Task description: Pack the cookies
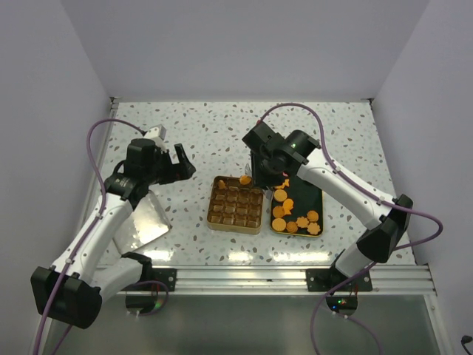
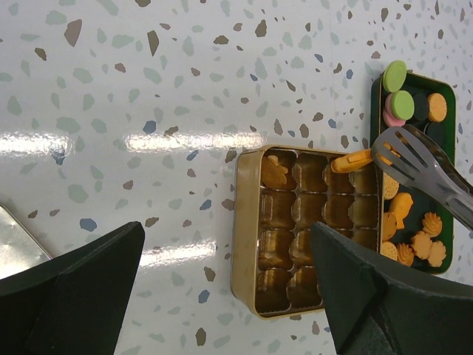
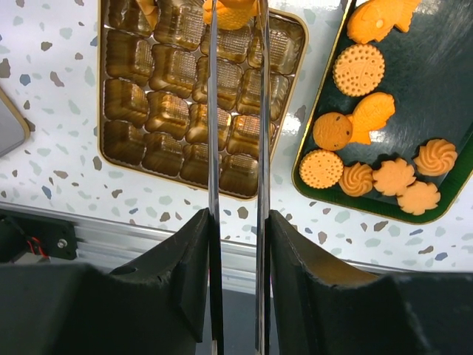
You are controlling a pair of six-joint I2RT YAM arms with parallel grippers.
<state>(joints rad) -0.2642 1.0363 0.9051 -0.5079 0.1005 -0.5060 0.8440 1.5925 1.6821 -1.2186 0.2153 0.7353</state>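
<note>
Several orange-tan cookies (image 1: 294,222) lie on a dark green tray (image 1: 308,197); they also show in the right wrist view (image 3: 358,70). A gold compartment tray (image 1: 210,214) sits to its left, with one cookie (image 2: 275,171) in a far-corner cell. My right gripper (image 1: 260,159) is shut on metal tongs (image 3: 213,111), whose tips pinch a cookie (image 3: 233,11) over the gold tray's far row (image 2: 351,160). My left gripper (image 2: 228,237) is open and empty, above the table left of the gold tray (image 2: 244,229).
A silver lid (image 1: 144,222) lies flat at the near left. Green and pink macarons (image 2: 399,103) and dark biscuits sit at the far end of the green tray (image 2: 446,137). An aluminium rail runs along the table's near edge (image 3: 148,244).
</note>
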